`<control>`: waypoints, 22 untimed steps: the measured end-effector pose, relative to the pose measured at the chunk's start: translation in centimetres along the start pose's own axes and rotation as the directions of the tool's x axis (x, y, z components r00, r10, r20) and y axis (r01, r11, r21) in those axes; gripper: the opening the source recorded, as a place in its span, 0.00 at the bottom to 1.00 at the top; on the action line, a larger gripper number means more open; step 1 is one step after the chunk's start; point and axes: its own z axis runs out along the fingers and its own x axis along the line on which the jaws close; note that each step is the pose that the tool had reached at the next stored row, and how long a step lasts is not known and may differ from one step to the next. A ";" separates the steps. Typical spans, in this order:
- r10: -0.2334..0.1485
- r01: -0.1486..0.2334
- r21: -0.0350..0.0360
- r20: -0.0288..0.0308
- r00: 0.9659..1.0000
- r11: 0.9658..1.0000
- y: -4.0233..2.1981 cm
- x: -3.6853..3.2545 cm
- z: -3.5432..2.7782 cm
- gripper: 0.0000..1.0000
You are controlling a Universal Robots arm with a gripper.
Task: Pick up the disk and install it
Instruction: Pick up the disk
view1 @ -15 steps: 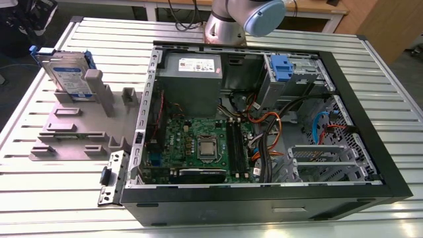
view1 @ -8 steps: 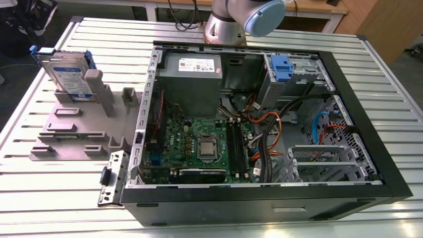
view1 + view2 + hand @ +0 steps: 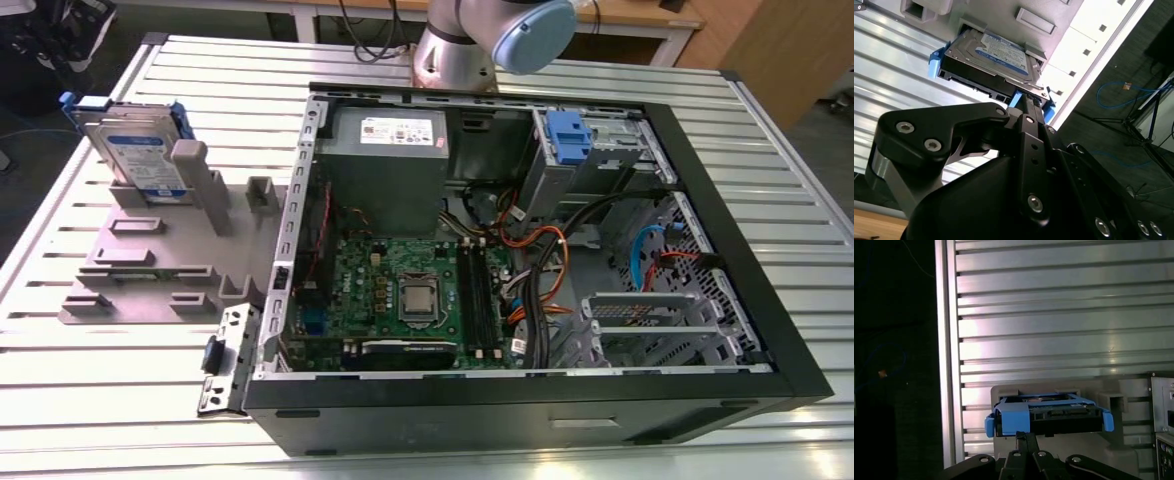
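Observation:
The disk point(image 3: 140, 150) stands on edge in a grey holder point(image 3: 147, 270) on the slatted table, at the exterior view's left. It is silver-grey with a white-and-blue label and a bright blue bracket. In both wrist views the disk point(image 3: 996, 52) point(image 3: 1049, 415) lies just beyond my fingertips. My gripper point(image 3: 1029, 100) point(image 3: 1026, 436) points at the bracket's edge. Its two black fingers are pressed together with nothing between them, and they stand apart from the disk.
An open black computer case point(image 3: 694, 180) fills the middle and right of the table, with its motherboard, cables and a grey box with a white sticker point(image 3: 387, 150). A blue tab on a grey metal housing point(image 3: 567, 135) sits at the case's far side. The arm's base point(image 3: 461, 50) rises behind the case.

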 end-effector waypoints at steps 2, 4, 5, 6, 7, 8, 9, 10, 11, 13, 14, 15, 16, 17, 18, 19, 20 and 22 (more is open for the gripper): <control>-0.007 0.007 0.000 0.000 1.000 1.000 0.00 0.00 0.00 0.11; -0.016 0.016 0.000 -0.001 1.000 1.000 0.00 0.00 0.00 0.11; -0.020 0.020 0.001 -0.001 1.000 1.000 0.00 0.00 0.00 0.11; -0.025 0.025 0.001 -0.001 1.000 1.000 0.00 0.01 0.00 0.11; -0.030 0.030 0.001 -0.001 1.000 1.000 0.00 0.00 0.01 0.11; -0.037 0.037 0.001 -0.002 0.999 0.999 0.00 0.01 0.00 0.11; -0.043 0.043 0.001 -0.002 0.999 0.999 0.00 0.01 0.00 0.11; -0.050 0.050 0.001 -0.002 0.999 0.999 0.00 0.01 0.01 0.11; -0.057 0.057 0.002 -0.003 0.998 0.998 0.00 0.01 0.01 0.11; -0.071 0.071 0.002 -0.003 0.997 0.997 0.00 0.00 0.01 0.11; -0.079 0.079 0.002 -0.004 0.997 0.997 0.00 0.01 0.00 0.11; -0.087 0.087 0.002 -0.004 0.996 0.996 0.00 0.00 0.00 0.11; -0.096 0.096 0.003 -0.004 0.995 0.995 0.00 0.00 0.01 0.11; -0.108 0.108 0.003 -0.005 0.994 0.994 0.00 0.01 0.01 0.11; -0.119 0.119 0.003 -0.005 0.993 0.993 0.00 0.00 0.00 0.11; -0.131 0.131 0.004 -0.006 0.991 0.991 0.00 0.00 0.00 0.11; -0.145 0.145 0.004 -0.007 0.989 0.989 0.00 0.01 0.00 0.11; -0.176 0.176 0.005 -0.008 0.984 0.984 0.00 0.00 0.00 0.11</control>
